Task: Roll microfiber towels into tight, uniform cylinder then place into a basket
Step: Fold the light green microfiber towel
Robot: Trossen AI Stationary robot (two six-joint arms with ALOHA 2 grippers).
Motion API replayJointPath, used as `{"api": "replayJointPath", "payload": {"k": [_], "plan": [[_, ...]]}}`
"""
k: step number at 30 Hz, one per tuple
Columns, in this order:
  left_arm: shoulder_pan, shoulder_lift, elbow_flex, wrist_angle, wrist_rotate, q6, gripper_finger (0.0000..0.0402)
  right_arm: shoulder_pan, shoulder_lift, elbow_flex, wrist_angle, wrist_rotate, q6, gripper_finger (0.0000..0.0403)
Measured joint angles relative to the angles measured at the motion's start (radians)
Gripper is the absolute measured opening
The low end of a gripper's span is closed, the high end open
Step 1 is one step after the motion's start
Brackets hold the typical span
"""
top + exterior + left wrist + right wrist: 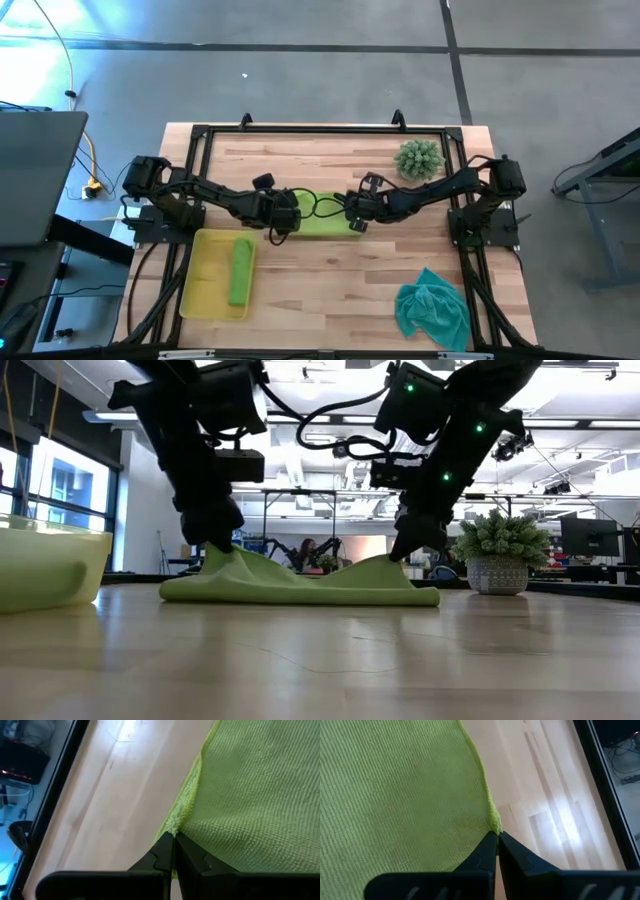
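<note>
A lime green microfiber towel [322, 218] lies spread at the table's middle, its middle flat on the wood [300, 592]. My left gripper [281, 228] is shut on its left end and my right gripper [356, 224] on its right end; both ends rise a little off the table. A second lime green towel [240, 272], rolled up, lies in the yellow basket [196, 285] at the near left. A teal towel [432, 308] lies crumpled at the near right. My left gripper pinches the towel's hem at its left end [176, 824] between its two fingertips, slanting down from the table's left. That end is lifted a little [222, 552] and the cloth slopes down to the table. My right gripper pinches the hem at the towel's right end [493, 824] between its two fingertips, slanting down from the table's right. That end is raised off the wood [400, 563]; the cloth falls away to the table.
A spiky green plant in a pot [419, 158] stands at the far right, close behind my right arm. A black frame [320, 130] borders the table's far side and both ends. Bare wood [330, 290] lies between the basket and the teal towel.
</note>
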Motion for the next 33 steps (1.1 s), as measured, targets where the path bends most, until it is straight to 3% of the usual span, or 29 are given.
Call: {"api": "replayJointPath", "payload": {"k": [8,14,18,28,33], "plan": [[0.051,0.000,0.000,0.002,0.035,0.024,0.0005,-0.031,0.000,0.000,0.000,-0.012,0.015,0.0000],[0.077,0.000,0.000,0.011,0.100,0.078,0.0005,-0.045,0.000,0.000,0.001,-0.102,0.027,0.0000],[0.091,0.000,0.000,0.047,0.101,0.123,0.0005,-0.049,0.000,0.000,0.001,-0.107,0.029,0.0006],[0.103,0.000,0.000,0.076,0.111,0.166,0.0005,-0.048,-0.013,0.000,-0.004,-0.083,-0.022,0.0134],[0.103,0.000,0.000,0.075,0.112,0.167,0.0005,-0.049,-0.037,0.000,0.006,-0.243,0.090,0.0152]]}}
